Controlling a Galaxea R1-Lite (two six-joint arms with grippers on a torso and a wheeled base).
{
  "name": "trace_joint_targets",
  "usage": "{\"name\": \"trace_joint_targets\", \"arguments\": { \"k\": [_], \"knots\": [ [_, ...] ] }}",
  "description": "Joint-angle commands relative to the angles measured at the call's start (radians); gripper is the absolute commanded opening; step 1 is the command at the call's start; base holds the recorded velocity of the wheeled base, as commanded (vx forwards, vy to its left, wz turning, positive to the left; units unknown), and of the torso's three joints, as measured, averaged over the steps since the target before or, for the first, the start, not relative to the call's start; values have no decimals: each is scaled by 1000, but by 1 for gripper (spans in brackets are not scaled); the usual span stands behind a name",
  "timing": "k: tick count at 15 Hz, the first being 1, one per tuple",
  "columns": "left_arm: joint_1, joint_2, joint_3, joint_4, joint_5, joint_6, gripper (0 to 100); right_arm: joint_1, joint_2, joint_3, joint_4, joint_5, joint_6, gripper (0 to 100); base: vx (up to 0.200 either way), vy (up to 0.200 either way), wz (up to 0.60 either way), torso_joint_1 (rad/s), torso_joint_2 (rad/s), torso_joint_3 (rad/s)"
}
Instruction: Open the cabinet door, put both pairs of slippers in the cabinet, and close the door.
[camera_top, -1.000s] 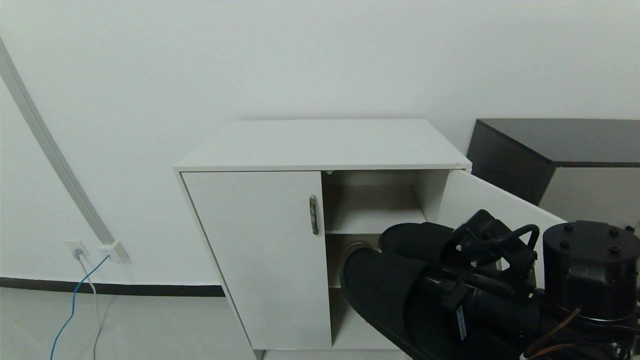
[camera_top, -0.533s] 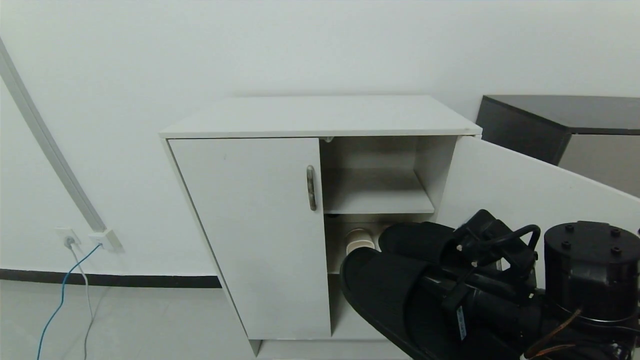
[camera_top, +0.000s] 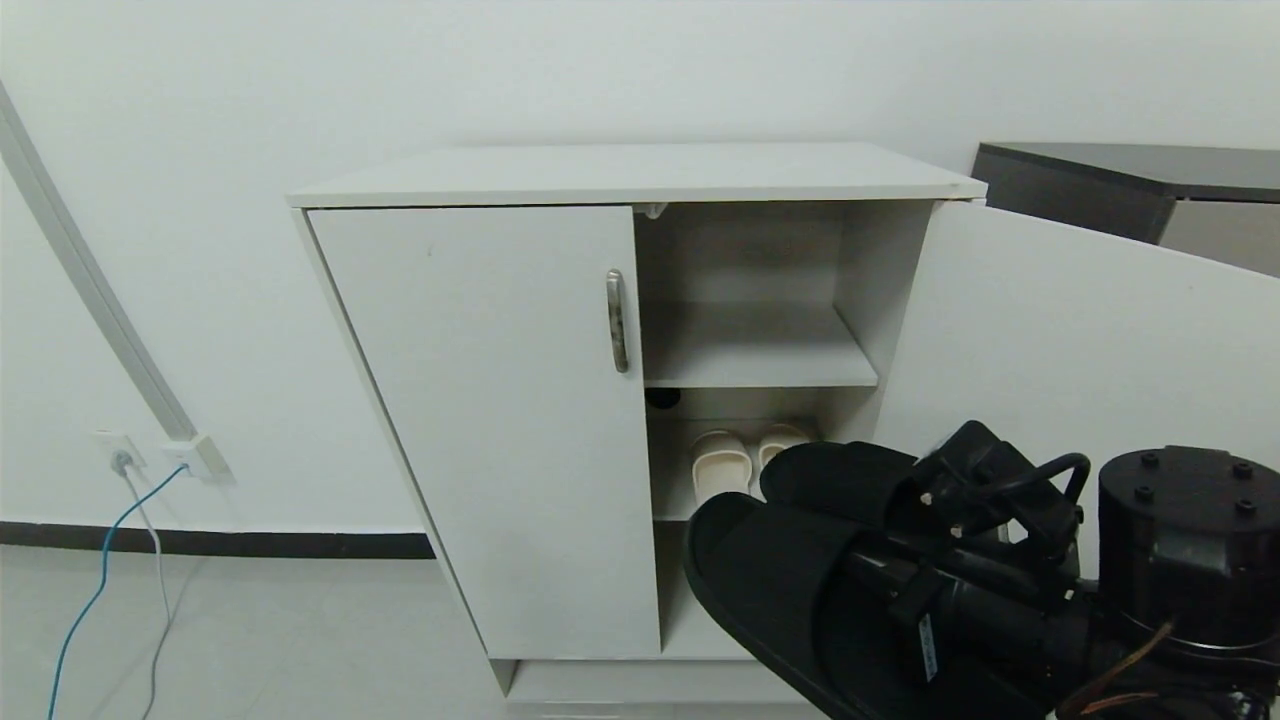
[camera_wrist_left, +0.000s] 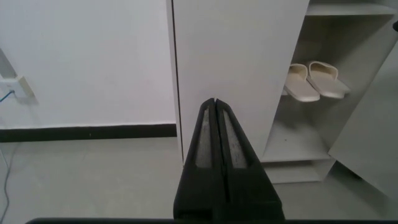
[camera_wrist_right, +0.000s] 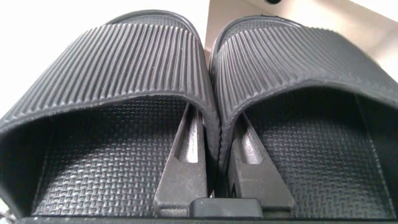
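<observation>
right gripper clamped on the black pair, in front of the open cabinet

the right gripper (camera_wrist_right: 214, 124) has one finger inside each of the black slippers (camera_top: 775, 570). it pinches their two adjoining side walls together, so the jaws stand only a narrow gap apart. the pair sits side by side, toes pointing toward the cabinet (camera_top: 640, 172), low in front of its open right half. how near the toes are to the cabinet's front edge cannot be told.

the left gripper (camera_wrist_left: 215, 109) is pressed fully together with nothing between its fingers. it hangs above the floor (camera_wrist_left: 93, 180), facing the closed left door (camera_top: 480, 420).

the right door (camera_top: 1080, 330) is swung wide, its panel running just beside the right arm's outer side. the handle (camera_top: 617, 320) on the left door marks the other edge of the opening. inside, the upper shelf (camera_top: 750, 350) is bare. the cream slippers (camera_top: 722, 464) lie side by side on the middle shelf, toward its front. the bottom shelf (camera_top: 690, 630) shows below them, partly hidden by the black pair.

a dark cabinet (camera_top: 1130, 165) stands beyond the open door.
</observation>
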Motion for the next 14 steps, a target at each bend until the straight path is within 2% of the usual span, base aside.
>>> {"name": "trace_joint_targets", "arguments": {
  "k": [1,10,13,14],
  "knots": [
    [0,0,0,0,0,-1,0,1,-2,6,0,1,-9,0,0,0,0,0,0,0],
    [0,2,0,0,0,-1,0,21,-2,14,0,1,-10,0,0,0,0,0,0,0],
    [0,2,0,0,0,-1,0,21,2,17,-1,3,-21,0,0,0,0,-12,92,95],
    [0,0,0,0,0,-1,0,21,2,17,-1,3,-21,0,0,200,0,2,46,51]
  ]
}}
